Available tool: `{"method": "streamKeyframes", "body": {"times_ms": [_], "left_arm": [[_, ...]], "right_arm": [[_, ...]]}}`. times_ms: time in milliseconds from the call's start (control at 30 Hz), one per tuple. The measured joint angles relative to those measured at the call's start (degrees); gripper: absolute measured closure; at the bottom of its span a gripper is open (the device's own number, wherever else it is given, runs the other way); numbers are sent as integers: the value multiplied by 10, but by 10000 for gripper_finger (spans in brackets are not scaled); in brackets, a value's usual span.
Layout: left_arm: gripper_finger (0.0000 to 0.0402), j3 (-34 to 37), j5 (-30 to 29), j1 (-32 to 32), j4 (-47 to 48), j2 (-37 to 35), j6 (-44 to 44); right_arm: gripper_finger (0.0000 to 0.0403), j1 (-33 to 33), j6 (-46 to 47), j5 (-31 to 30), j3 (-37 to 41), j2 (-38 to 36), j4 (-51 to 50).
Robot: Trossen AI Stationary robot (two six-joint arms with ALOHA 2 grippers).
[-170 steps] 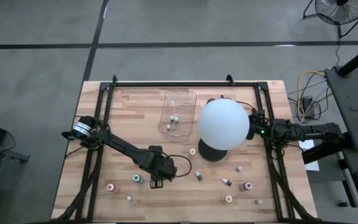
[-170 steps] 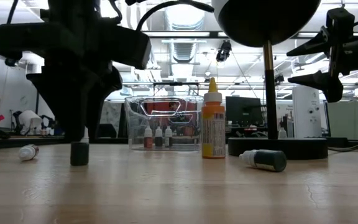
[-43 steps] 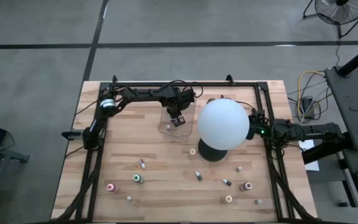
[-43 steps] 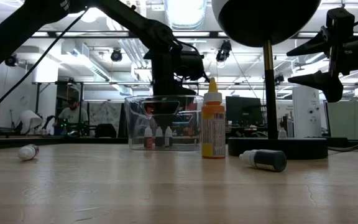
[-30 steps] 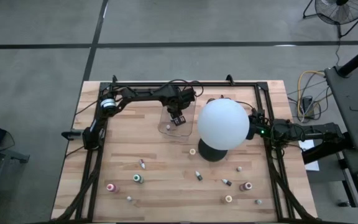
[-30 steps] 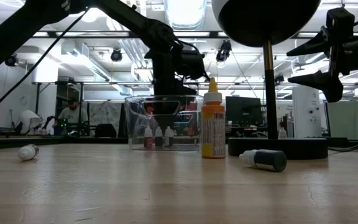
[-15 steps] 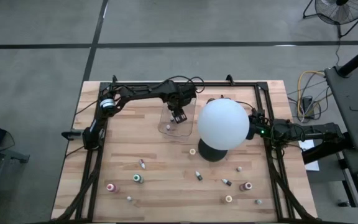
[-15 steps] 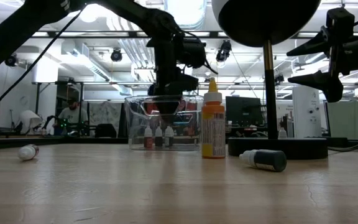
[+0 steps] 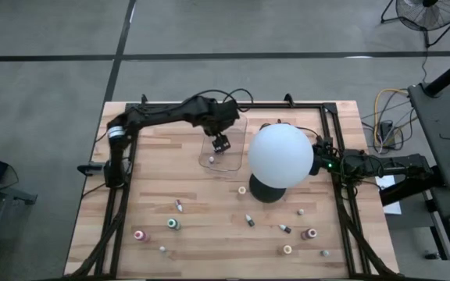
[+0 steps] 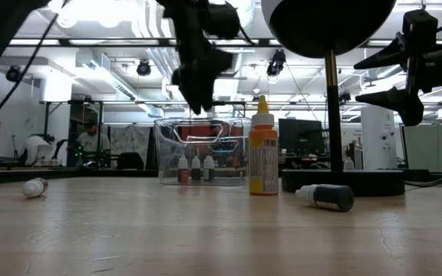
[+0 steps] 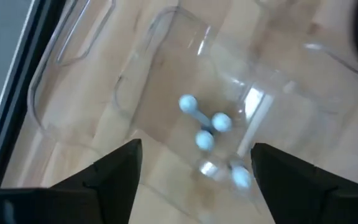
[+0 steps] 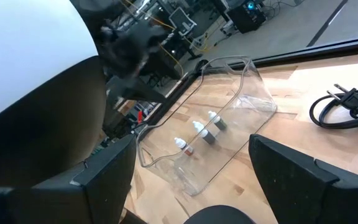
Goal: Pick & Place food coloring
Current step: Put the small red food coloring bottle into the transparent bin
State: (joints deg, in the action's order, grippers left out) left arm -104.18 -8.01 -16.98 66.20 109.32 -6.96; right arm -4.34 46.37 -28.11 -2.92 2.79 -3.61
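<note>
hidden and blurred for you
the white globe (image 9: 280,155) hides the right gripper overhead; tray bottles (image 11: 204,127) look blurred.

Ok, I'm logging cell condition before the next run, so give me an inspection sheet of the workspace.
Surface: wooden table, black frame rails.
Job's things: four bottles in the clear tray; others scattered on the near half, e.g. a green one.
Clutter: white globe lamp.
Grippers: left gripper open, empty, above the tray; right gripper open, waiting at the table's right edge.
Cables: black cord on the table.
Surroundings: person in the background.
</note>
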Motion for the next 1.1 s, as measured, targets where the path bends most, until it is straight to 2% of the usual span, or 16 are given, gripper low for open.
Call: {"method": "streamKeyframes", "body": {"times_ms": [300, 667, 933, 1100], "left_arm": [[129, 69, 0, 41, 13, -104, -93], [129, 180, 0, 109, 16, -217, -142], [129, 232, 6, 173, 18, -280, -103], [129, 249, 8, 203, 29, -289, -82]], "right_arm": [[101, 0, 0, -1, 0, 0, 0], [101, 0, 0, 0, 0, 0, 0], [101, 0, 0, 0, 0, 0, 0], [101, 0, 0, 0, 0, 0, 0]]}}
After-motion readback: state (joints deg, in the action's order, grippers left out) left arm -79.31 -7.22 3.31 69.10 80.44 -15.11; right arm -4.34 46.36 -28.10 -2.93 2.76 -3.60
